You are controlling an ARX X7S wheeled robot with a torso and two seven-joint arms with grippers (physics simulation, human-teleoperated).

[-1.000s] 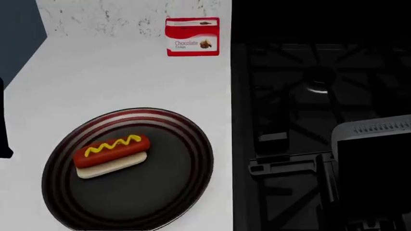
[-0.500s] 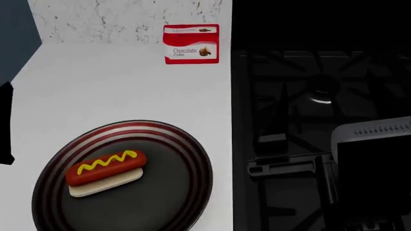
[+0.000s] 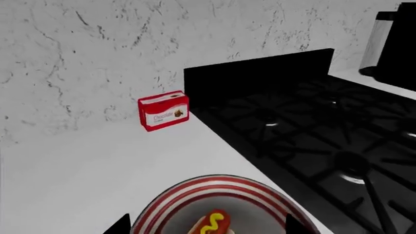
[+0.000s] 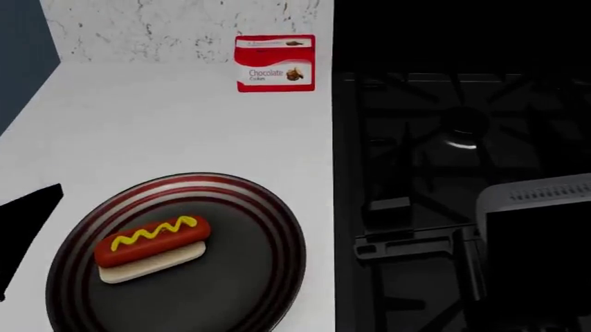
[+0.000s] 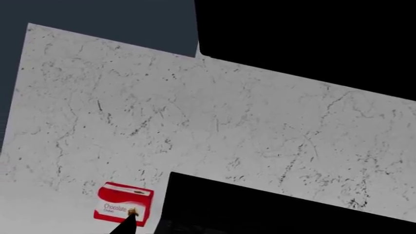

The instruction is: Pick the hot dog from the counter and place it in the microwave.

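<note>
Nothing's been picked up yet: the red sausage in a cream bun with mustard zigzag point(image 4: 151, 245) is sat on a dark red-ringed plate point(image 4: 249, 277) on the plain white countertop point(image 4: 176, 131). Neither tool's spread can be told from these views, and the microwave isn't seen, so the whole grab-and-place is left.

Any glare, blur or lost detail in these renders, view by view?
Head view: sharp; stove nearly black, one small glint on a burner; hot dog and plate evenly lit. Left wrist view: sharp, box readable, stove grates faintly lit. Right wrist view: crisp veined wall, upper area pure black.
</note>
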